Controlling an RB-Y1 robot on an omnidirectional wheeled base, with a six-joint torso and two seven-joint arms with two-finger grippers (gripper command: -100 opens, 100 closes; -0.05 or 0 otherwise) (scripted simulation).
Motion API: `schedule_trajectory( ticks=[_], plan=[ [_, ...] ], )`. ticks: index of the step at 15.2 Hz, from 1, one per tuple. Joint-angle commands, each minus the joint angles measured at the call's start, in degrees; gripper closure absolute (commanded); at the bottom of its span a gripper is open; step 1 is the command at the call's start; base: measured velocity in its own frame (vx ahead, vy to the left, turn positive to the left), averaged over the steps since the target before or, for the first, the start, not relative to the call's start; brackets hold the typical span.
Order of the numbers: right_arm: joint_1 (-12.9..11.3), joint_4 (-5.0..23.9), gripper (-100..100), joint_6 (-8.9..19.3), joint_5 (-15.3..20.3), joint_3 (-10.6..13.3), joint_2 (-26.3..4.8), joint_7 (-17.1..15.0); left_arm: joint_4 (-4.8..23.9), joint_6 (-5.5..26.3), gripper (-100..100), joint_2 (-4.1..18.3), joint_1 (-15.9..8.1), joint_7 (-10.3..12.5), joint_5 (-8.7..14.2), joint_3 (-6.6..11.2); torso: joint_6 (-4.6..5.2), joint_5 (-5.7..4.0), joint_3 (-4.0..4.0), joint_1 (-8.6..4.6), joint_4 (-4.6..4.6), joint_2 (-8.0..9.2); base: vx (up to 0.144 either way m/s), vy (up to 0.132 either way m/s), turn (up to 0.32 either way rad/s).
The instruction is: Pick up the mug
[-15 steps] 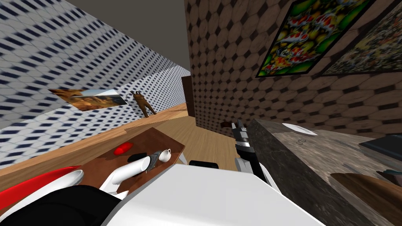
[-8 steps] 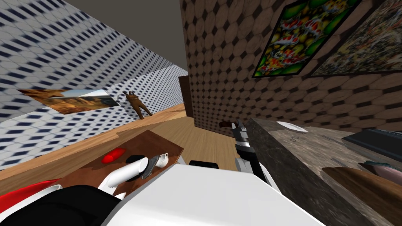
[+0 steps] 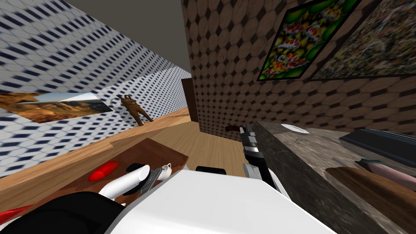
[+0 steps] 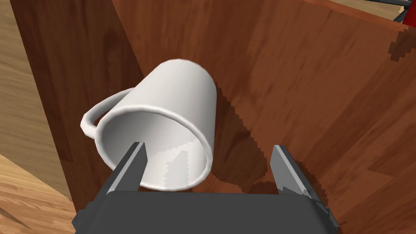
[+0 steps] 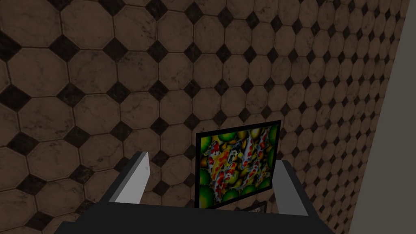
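With left fingers [image 4: 132, 170] spread, frames the white mug [image 4: 170, 105] rim on the brown desk [image 4: 304, 81] — right fingers [image 5: 136, 178] parted too.

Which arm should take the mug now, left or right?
Left. Its open gripper is right at the mug on the table, one finger over its mouth, the other outside its wall. The right gripper is by the counter, away from it.

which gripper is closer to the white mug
Left. The left gripper is open right at the mug, with one finger over its mouth. The right gripper is up beside the dark counter, far from it.
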Motion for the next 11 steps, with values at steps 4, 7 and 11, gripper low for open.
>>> schedule_trajectory(
  ticks=[4, 7, 11],
  plan=[
    [0.0, 0.0, 0, 0.0, 0.0, 0.0, 0.0, 0.0, 2.7, -0.8, -100, -0.1, -0.8, -0.1, -0.6, -0.77, -0.01, 0.00, 0.05, -0.04, 0.02, 0.10, 0.010, 0.016, -0.035],
    [0.0, 0.0, 0, 0.0, 0.0, 0.0, 0.0, 0.0, 5.3, -3.1, -100, -0.2, -1.6, 0.2, -1.4, -1.93, -0.02, 0.00, 0.15, -0.05, 0.05, 0.27, -0.033, 0.014, -0.027],
    [0.0, 0.0, 0, 0.0, 0.0, 0.0, 0.0, 0.0, 5.0, -3.0, 100, -0.3, -1.6, 0.3, -1.5, -1.99, -0.02, -0.02, 0.14, -0.09, 0.05, 0.24, -0.015, 0.005, -0.009]
  ],
)
